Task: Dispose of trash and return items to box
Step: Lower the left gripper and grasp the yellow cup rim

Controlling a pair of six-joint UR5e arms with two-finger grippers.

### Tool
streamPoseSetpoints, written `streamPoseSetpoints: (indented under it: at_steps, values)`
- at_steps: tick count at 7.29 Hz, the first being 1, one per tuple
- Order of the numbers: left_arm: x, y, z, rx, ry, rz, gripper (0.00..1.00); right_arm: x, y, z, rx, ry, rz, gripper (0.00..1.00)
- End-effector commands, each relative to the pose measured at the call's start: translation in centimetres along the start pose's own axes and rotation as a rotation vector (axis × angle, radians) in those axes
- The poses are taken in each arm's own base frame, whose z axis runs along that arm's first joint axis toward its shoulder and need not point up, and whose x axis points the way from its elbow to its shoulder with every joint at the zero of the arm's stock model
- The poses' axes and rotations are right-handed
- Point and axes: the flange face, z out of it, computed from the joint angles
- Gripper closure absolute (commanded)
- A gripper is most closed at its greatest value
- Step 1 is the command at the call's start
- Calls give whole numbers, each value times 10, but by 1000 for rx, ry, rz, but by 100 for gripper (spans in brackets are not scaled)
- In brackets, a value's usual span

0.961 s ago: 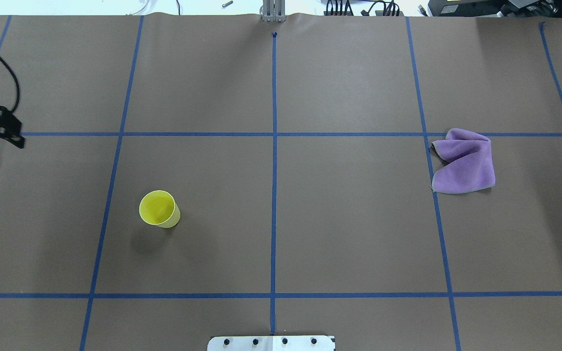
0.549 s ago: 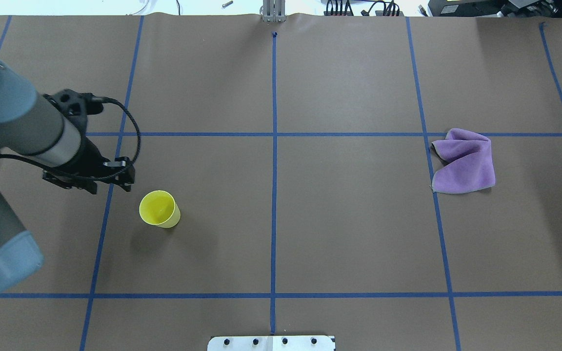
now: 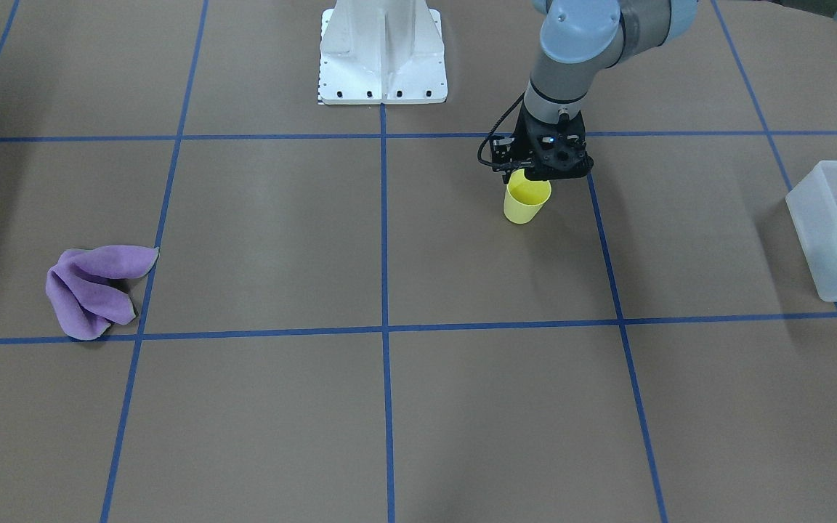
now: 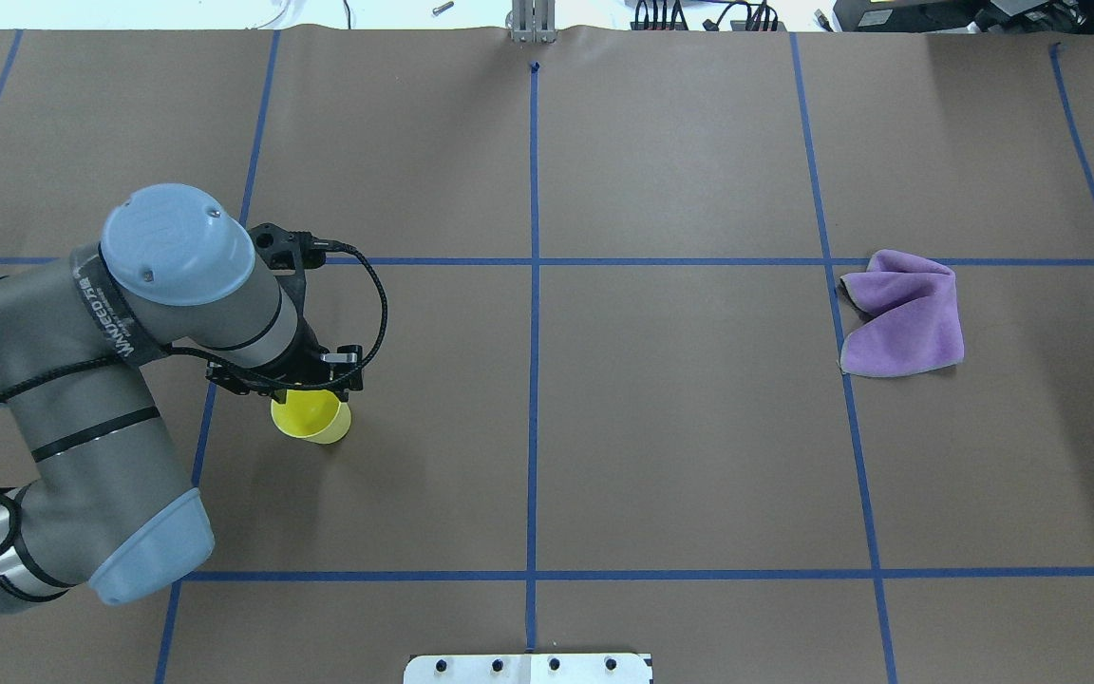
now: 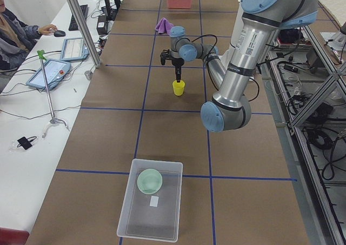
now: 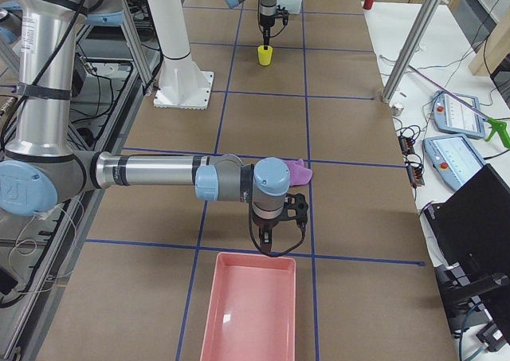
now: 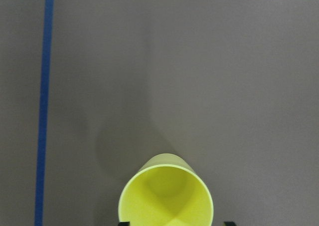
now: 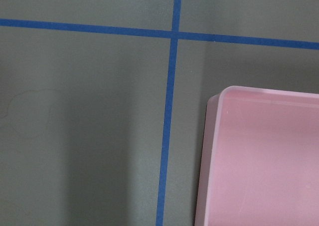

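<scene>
Left claw (image 4: 302, 388) has swung over yellow cup (image 4: 317, 424), spread apart; right claw (image 6: 272, 240) indeterminate.

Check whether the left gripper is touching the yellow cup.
Cannot tell. In the front-facing view the left gripper covers part of the rim of the yellow cup. The left wrist view crops out nearly all of the gripper, so neither contact nor gap shows.

Overhead view, left arm (image 4: 177, 285) travel logged. 1.0 s ago: only the left gripper (image 4: 289, 388) showed, at the left edge of the table (image 4: 680, 427). 0.5 s ago: gripper beside the yellow cup (image 4: 319, 425), on its left-edge side, not touching. Now: gripper directly above the cup, covering the far part of the rim. More of the arm now lies over the table's left end.
</scene>
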Motion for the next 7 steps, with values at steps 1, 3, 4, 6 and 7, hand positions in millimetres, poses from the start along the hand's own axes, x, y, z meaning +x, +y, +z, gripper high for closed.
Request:
streamPoseSetpoints:
  at_steps: [1, 3, 4, 6, 7]
  values:
    - [4, -7, 23, 0, 6, 8, 30, 1, 0, 1, -2, 0, 2, 0]
    - [9, -2, 40, -15, 6, 21, 30, 2, 0, 2, -4, 0, 3, 0]
    - [9, -3, 43, -18, -1, 19, 35, 2, 0, 2, -4, 0, 3, 0]
    - [12, -3, 39, -14, 8, 20, 100, 2, 0, 2, -5, 0, 4, 0]
    - [14, -2, 36, -14, 16, 22, 100, 2, 1, 2, -6, 0, 6, 0]
